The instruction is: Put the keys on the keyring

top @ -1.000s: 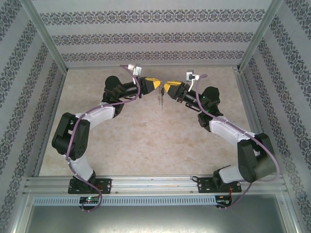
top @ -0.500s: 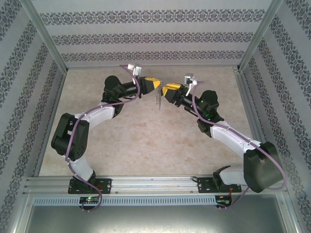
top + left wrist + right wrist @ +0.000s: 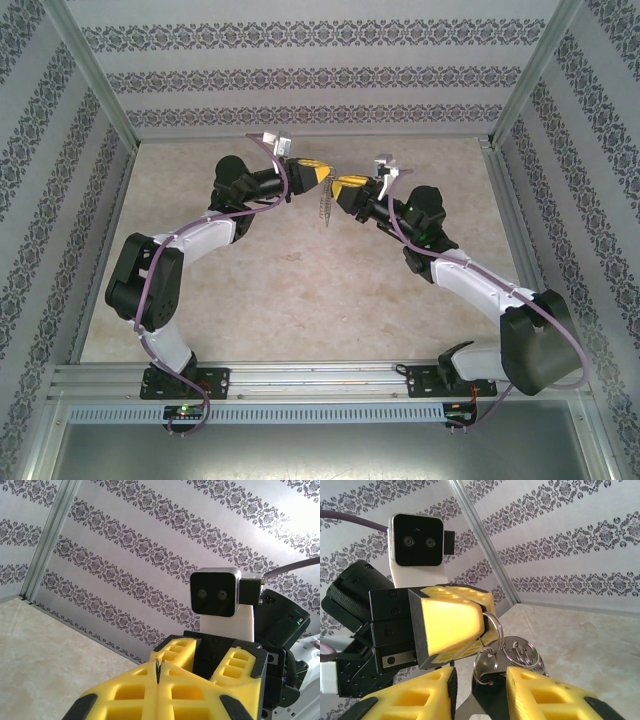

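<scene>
Two grippers meet above the table's point(image 3: 300, 300) far centre: left gripper point(image 3: 157, 672) clamped on the keyring point(image 3: 494, 624); right gripper point(image 3: 481, 677) narrowly parted around the key point(image 3: 489, 697), a gap on one side.

No text, label, brand, number or sign can be read. The keyring point(image 3: 520, 654) carries no legible marking. The black camera housing point(image 3: 416, 540) up and left of the keyring has a plain face. The wall stripes point(image 3: 580, 540) behind the keyring are ornament, not lettering.
</scene>
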`<state>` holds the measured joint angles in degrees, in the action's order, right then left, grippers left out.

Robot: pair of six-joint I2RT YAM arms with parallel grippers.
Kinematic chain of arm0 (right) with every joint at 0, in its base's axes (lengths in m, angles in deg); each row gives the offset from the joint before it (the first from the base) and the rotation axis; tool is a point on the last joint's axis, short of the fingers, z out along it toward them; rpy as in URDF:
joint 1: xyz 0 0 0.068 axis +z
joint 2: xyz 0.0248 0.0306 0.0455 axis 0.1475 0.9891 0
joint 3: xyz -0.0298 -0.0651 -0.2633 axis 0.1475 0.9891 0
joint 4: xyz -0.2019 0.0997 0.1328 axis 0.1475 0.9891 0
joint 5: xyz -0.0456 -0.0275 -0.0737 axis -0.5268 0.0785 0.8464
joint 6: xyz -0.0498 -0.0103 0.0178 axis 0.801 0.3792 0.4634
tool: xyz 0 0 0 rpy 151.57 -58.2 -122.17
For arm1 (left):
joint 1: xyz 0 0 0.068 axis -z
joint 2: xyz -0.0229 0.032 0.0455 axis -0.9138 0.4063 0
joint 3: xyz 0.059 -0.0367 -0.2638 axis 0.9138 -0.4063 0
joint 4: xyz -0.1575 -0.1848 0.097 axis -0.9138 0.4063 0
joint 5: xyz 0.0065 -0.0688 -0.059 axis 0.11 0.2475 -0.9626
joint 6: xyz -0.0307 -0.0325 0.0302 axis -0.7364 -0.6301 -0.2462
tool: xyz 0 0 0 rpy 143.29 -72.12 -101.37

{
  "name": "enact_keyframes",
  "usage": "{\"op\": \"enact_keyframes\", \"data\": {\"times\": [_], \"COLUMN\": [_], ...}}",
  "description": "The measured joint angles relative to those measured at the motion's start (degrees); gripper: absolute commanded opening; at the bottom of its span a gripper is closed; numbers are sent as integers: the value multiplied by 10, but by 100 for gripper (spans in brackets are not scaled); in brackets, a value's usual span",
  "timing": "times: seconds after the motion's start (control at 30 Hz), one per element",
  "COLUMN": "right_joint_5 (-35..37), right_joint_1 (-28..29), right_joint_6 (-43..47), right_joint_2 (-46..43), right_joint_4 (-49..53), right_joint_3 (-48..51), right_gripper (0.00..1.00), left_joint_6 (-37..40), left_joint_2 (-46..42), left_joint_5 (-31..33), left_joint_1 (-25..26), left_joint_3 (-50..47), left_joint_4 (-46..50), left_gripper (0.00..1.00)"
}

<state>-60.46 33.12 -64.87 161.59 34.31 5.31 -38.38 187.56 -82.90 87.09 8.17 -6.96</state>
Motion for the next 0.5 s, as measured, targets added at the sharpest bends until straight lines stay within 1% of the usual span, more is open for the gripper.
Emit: {"op": "enact_keyframes", "data": {"times": [0.3, 0.43, 0.5], "right_joint_5": [2, 2, 3], "right_joint_1": [7, 7, 8], "right_joint_6": [9, 16, 17], "right_joint_2": [4, 4, 4], "right_joint_4": [10, 16, 19], "right_joint_3": [-6, -6, -7], "right_gripper": [7, 0, 0], "left_joint_6": [0, 0, 0], "left_joint_2": [0, 0, 0], "left_joint_5": [0, 0, 0], "left_joint_1": [0, 0, 0], "left_joint_3": [0, 0, 0], "left_joint_4": [0, 0, 0], "left_gripper": [0, 0, 0]}}
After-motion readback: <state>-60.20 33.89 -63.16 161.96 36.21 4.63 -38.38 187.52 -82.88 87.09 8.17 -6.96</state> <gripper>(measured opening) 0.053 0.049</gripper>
